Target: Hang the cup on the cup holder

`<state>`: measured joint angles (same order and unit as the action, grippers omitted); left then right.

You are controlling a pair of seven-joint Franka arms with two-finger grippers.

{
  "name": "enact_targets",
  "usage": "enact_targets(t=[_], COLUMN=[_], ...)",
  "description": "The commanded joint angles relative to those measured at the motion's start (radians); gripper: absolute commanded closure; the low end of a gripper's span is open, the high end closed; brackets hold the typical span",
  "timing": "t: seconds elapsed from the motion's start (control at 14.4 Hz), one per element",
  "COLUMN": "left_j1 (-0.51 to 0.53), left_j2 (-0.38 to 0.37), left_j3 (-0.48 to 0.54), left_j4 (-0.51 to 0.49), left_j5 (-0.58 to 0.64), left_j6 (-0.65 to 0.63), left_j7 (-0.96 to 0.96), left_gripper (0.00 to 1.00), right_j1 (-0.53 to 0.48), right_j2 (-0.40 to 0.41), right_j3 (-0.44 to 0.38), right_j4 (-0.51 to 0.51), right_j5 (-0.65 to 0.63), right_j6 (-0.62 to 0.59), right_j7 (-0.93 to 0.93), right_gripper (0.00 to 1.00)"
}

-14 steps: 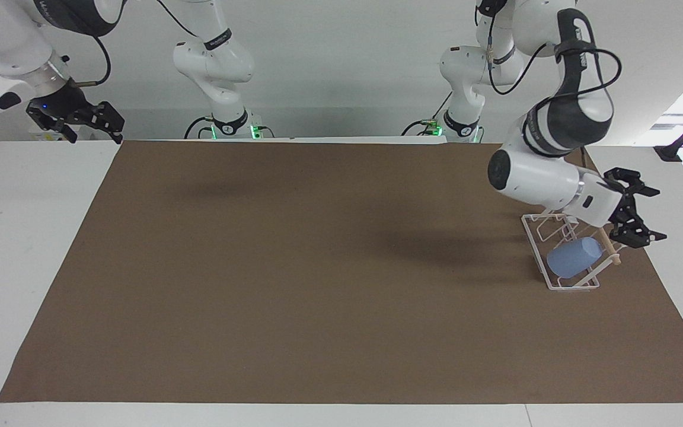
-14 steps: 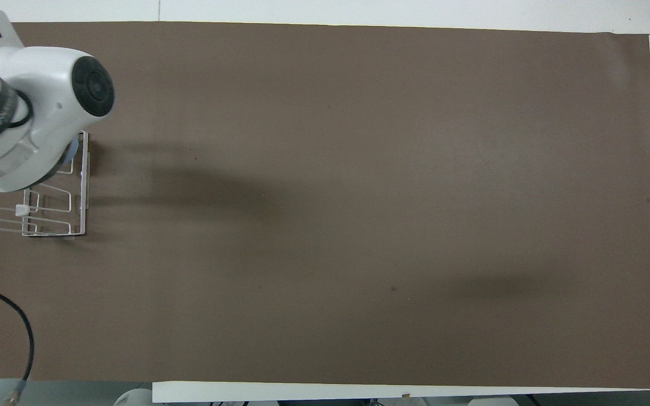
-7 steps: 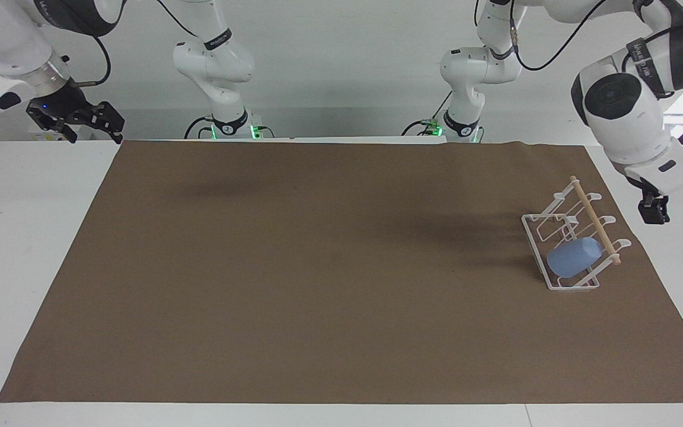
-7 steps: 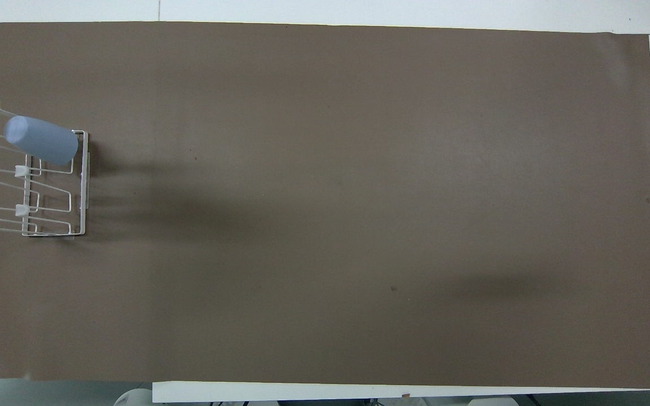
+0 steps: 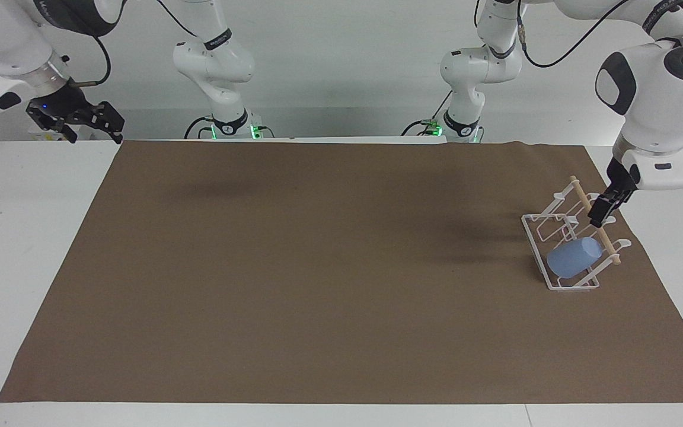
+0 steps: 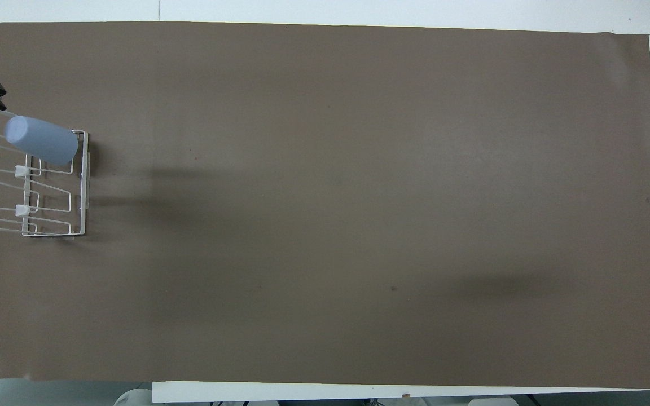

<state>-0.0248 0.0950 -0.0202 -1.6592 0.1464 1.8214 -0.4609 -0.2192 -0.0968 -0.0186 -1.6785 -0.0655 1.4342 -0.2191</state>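
The cup is sitting tilted on a prong of the cup holder, just below the left gripper, which is hanging empty with fingers spread. The right gripper is waiting, spread, at the table's right-arm end.

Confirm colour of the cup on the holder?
Light blue, plain cup; clearest in the overhead view.

I can't read a single word, number or sign from here. The dark bands on the arm joints carry small pale lettering, but I can't make it out, and nothing on the table bears any marking.
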Motion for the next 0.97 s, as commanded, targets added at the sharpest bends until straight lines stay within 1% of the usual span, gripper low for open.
enact_targets(t=[0.0,0.14,0.21,0.35,0.42,0.49,0.63,0.69,0.9], left_j1=[-0.032,-0.075,-0.104,-0.148,-0.150,-0.139,-0.132,-0.127,-0.098], left_j2=[-0.032,-0.031,-0.031,-0.028,-0.018,-0.003,0.055,0.072,0.066], left_j3=[-0.012,-0.012,-0.015,-0.014,-0.014,-0.012,-0.004,-0.003,0.000], left_j4=[-0.028,-0.010,-0.005,-0.001,0.031,0.086,0.203,0.234,0.219], left_j5=[-0.089,-0.122,-0.134,-0.162,-0.174,-0.195,-0.186,-0.183,-0.166], left_j6=[-0.087,-0.163,-0.175,-0.172,-0.191,-0.238,-0.354,-0.366,-0.335], left_j7=[0.175,0.308,0.358,0.364,0.363,0.364,0.373,0.383,0.478], left_gripper=[0.01,0.00,0.00,0.00,0.00,0.00,0.00,0.00,0.00], right_j1=[-0.006,-0.006,-0.008,-0.006,-0.006,-0.006,-0.006,-0.006,-0.006], right_j2=[-0.001,-0.001,-0.001,-0.001,-0.001,-0.001,-0.001,-0.001,-0.001], right_j3=[0.005,0.005,0.005,0.005,0.005,0.005,0.005,0.005,0.005], right_j4=[0.008,0.008,0.008,0.008,0.008,0.008,0.008,0.008,0.008], right_j5=[0.004,0.004,0.004,0.004,0.004,0.004,0.004,0.004,0.004], right_j6=[-0.015,-0.015,-0.015,-0.015,-0.015,-0.015,-0.015,-0.015,-0.015], right_j7=[-0.013,-0.013,-0.013,-0.013,-0.013,-0.013,-0.013,-0.013,-0.013], right_gripper=[0.00,0.00,0.00,0.00,0.00,0.00,0.00,0.00,0.00])
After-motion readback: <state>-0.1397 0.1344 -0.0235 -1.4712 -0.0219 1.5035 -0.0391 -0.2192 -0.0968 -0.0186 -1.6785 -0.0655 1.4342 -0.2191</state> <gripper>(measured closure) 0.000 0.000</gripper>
